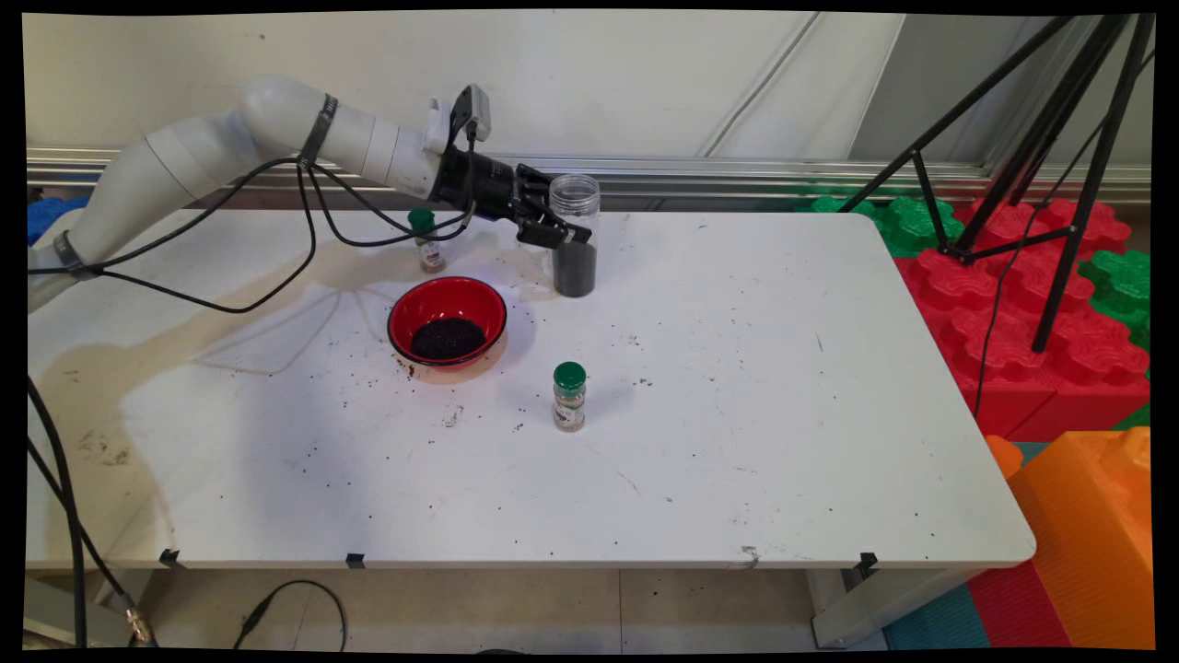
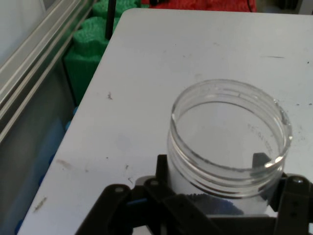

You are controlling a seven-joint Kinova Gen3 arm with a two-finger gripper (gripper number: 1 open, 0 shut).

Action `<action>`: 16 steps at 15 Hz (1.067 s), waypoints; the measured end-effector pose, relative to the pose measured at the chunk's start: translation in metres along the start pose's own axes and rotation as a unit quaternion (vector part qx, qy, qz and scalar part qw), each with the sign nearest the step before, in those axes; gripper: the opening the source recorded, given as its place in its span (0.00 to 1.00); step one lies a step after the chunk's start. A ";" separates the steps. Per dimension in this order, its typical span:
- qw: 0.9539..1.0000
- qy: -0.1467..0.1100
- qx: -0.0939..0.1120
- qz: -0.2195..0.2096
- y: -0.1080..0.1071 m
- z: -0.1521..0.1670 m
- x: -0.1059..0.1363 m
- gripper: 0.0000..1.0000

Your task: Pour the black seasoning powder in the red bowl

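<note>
Jar: clear jar point(image 1: 575, 238) point(image 2: 229, 147), lidless, dark grains in its lower part, upright at the table's point(image 1: 737, 414) far middle.
Gripper: gripper point(image 1: 553, 230) point(image 2: 220, 196) fingers pinching the jar's sides.
Bowl: red bowl point(image 1: 447, 320) at 8 o'clock of jar, holding dark grains.
Shakers: green-capped shaker point(image 1: 569, 396) at 6 o'clock; second shaker point(image 1: 426, 239) at 9 o'clock.

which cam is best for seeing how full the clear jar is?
Main view. It shows the clear jar side-on, with dark grains filling roughly its lower half, the tool closed around its middle. The hand view looks down on the jar's open rim; the linkage hides most of the contents.
</note>
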 end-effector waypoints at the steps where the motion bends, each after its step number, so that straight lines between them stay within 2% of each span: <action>1: 1.000 0.000 0.000 0.000 0.000 0.000 0.000 0.00; 8: 1.000 0.019 0.001 0.016 0.000 -0.010 0.014 0.00; 16: 0.997 0.040 0.015 0.058 -0.001 -0.047 0.036 0.00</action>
